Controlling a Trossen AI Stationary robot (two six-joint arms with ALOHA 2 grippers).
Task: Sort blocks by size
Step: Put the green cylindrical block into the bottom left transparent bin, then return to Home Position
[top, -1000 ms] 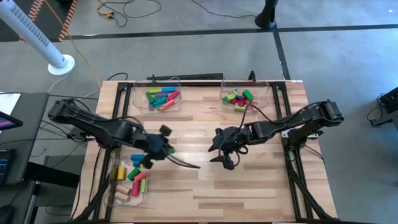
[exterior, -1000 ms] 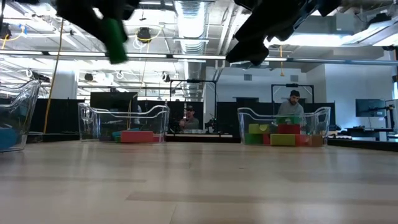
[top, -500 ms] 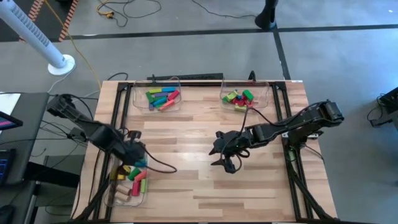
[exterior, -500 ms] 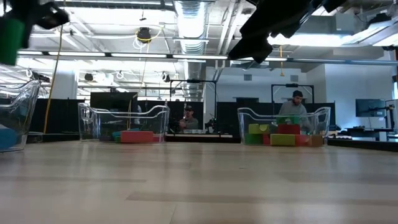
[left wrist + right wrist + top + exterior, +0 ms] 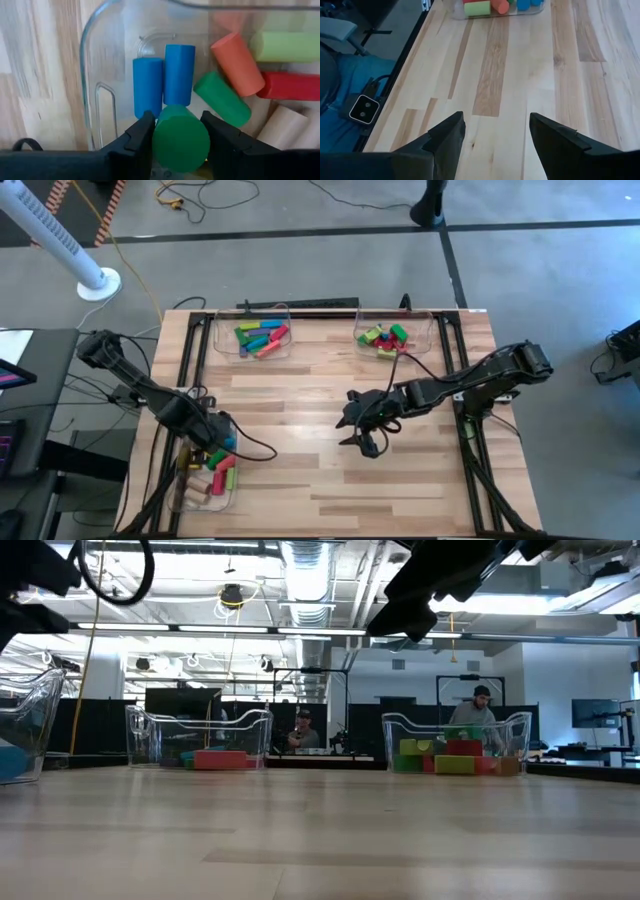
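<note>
I am looking down on a light wooden table [image 5: 330, 470] of butcher-block planks set in a black frame. Three clear bins rest directly on it: one at the far edge left of centre [image 5: 251, 336], one at the far edge right of centre [image 5: 393, 334], and one at the near left corner [image 5: 205, 480]. Each holds coloured blocks.

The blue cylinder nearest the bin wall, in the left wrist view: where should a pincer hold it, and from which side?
Probably by its two flat ends, from above. The blue cylinder lies flat, one long side against a second blue cylinder, the other near the bin wall, leaving little room there. The left pincer holds a green cylinder.
</note>
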